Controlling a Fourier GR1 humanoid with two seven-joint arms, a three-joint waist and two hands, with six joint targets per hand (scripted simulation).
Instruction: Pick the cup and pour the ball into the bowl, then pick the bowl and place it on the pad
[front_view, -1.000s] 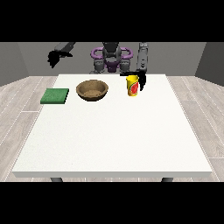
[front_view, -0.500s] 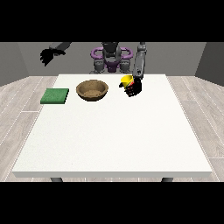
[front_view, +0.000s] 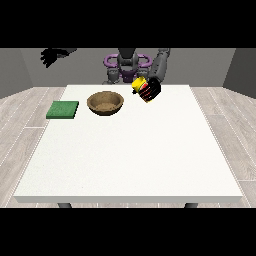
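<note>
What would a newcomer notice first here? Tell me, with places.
The yellow cup, tilted in the hand at the view's right above the table, just right of the brown bowl. Next, the green pad lying left of the bowl, and the other hand raised high at the upper left.
</note>
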